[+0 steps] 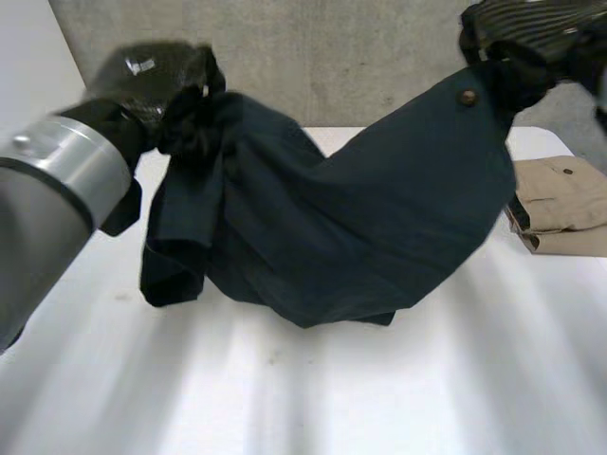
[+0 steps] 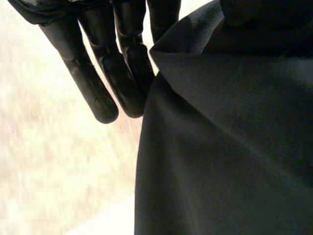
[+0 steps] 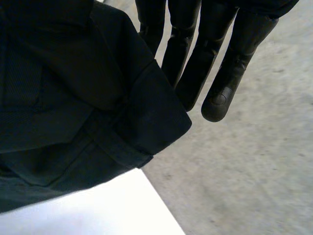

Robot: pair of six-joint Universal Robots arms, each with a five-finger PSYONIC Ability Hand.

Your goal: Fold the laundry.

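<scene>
With the left hand [image 1: 156, 81] and right hand [image 1: 531, 33] each gripping an upper end of the dark garment [image 1: 360, 218], which hangs above the table [image 1: 285, 398] with its lower part clear of it, draw the ends apart evenly and lower it flat onto the table.
</scene>
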